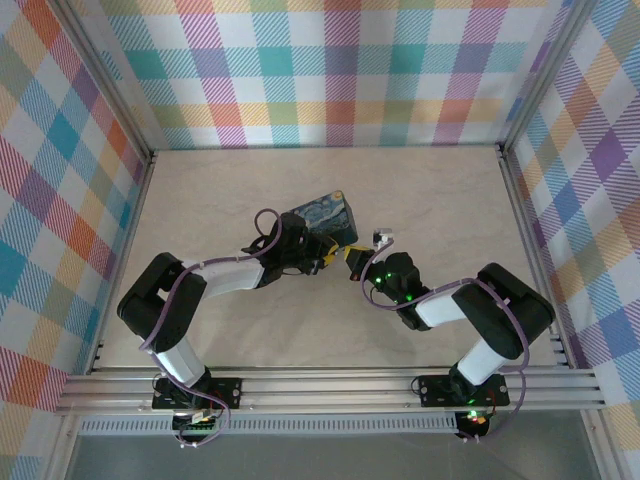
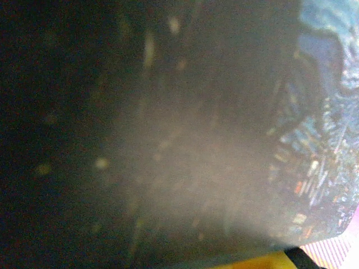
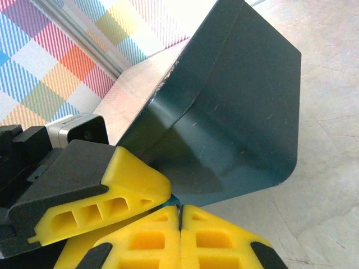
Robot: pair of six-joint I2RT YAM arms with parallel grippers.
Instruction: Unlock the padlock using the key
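The starry-night painted box (image 1: 325, 212) stands mid-table; its dark teal side (image 3: 235, 112) looms close in the right wrist view. At the box's front the two grippers meet. My left gripper (image 1: 322, 258) reaches in from the left, its yellow finger (image 3: 129, 179) lying over a sliver of the blue padlock (image 3: 175, 198), which it seems to be pinching. My right gripper (image 3: 180, 208) is shut, with a thin dark strip, apparently the key, caught between its pads just below the padlock. The left wrist view is a blur of the painted box (image 2: 328, 112).
Plaid walls enclose the pale table (image 1: 440, 200) on three sides. An aluminium rail (image 1: 330, 385) runs along the near edge by the arm bases. The left wrist's silver camera housing (image 3: 78, 129) sits close beside the right fingers.
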